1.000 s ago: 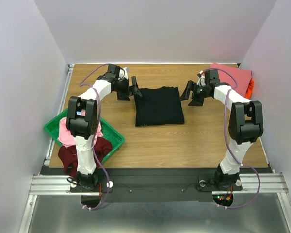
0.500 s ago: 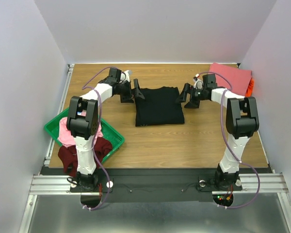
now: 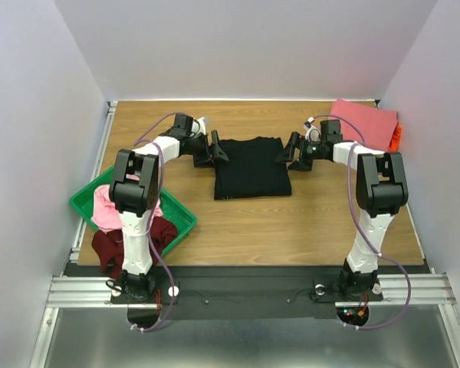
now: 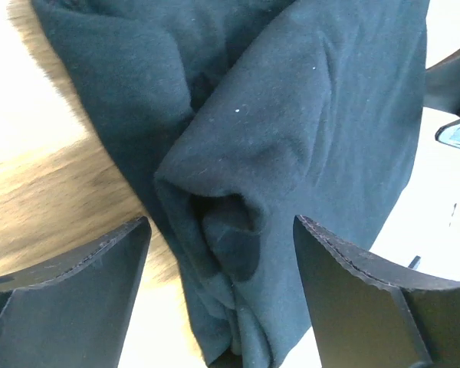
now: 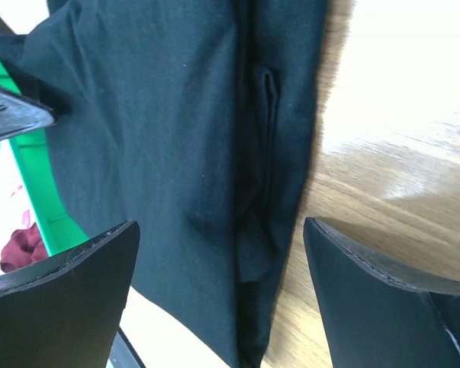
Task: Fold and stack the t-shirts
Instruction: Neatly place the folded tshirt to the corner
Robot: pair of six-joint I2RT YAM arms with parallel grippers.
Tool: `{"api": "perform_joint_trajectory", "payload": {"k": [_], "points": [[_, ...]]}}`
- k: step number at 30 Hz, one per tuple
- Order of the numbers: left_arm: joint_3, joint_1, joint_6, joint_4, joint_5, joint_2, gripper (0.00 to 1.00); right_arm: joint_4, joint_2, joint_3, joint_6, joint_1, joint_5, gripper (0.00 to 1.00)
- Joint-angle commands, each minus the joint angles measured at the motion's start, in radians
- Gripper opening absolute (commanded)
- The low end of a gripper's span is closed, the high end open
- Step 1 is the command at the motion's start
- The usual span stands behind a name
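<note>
A black t-shirt [image 3: 251, 166] lies folded into a rectangle at the table's far middle. My left gripper [image 3: 217, 147] is open at its far left corner; in the left wrist view [image 4: 222, 307] the jaws straddle a bunched black fold [image 4: 291, 153]. My right gripper [image 3: 287, 150] is open at its far right corner; in the right wrist view [image 5: 218, 299] the jaws straddle the shirt's layered edge [image 5: 176, 153]. A coral-pink t-shirt [image 3: 364, 123] lies folded at the far right over an orange one [image 3: 396, 136]. A light pink tee [image 3: 106, 208] and a dark maroon tee [image 3: 115, 244] sit at the left.
A green tray [image 3: 180, 217] holds the light pink tee at the near left, with the maroon tee hanging over its front edge. The green tray [image 5: 42, 199] also shows in the right wrist view. White walls enclose the wooden table [image 3: 291, 222] on three sides.
Both grippers have moved inward toward the black t-shirt's far corners and now straddle its edges. The shirt has not moved.
</note>
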Motion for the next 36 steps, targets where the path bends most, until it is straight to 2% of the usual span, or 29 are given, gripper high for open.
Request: {"api": "perform_joint_trajectory", "payload": {"k": [1,10,15,25,27,29,30,31,32,35,36], "points": [[-0.007,-0.012,0.004,0.003,0.027,0.035,0.83,0.044,0.042,-0.016,-0.003,0.023,-0.023,0.94],[-0.027,-0.047,0.015,-0.004,0.065,0.054,0.78,0.055,0.092,0.034,0.049,0.172,-0.003,0.94],[-0.033,-0.078,0.014,0.004,0.088,0.065,0.73,0.058,0.133,0.086,0.080,0.212,0.002,0.93],[-0.091,-0.110,-0.069,0.107,0.110,0.072,0.68,0.104,0.195,0.151,0.141,0.318,0.038,0.93],[-0.100,-0.112,-0.071,0.113,0.107,0.069,0.68,0.101,0.197,0.142,0.144,0.327,0.048,0.89],[-0.112,-0.110,-0.072,0.121,0.104,0.062,0.68,0.101,0.192,0.128,0.144,0.328,0.054,0.81],[-0.116,-0.110,-0.074,0.122,0.104,0.060,0.67,0.100,0.187,0.111,0.144,0.328,0.060,0.68],[-0.117,-0.110,-0.075,0.125,0.104,0.052,0.67,0.098,0.184,0.103,0.143,0.328,0.066,0.63],[-0.117,-0.110,-0.075,0.125,0.101,0.051,0.67,0.098,0.177,0.096,0.141,0.330,0.075,0.53],[-0.119,-0.110,-0.074,0.127,0.093,0.033,0.70,0.094,0.167,0.077,0.141,0.328,0.094,0.35],[-0.117,-0.110,-0.072,0.127,0.088,0.026,0.75,0.090,0.164,0.077,0.141,0.327,0.112,0.21]]}}
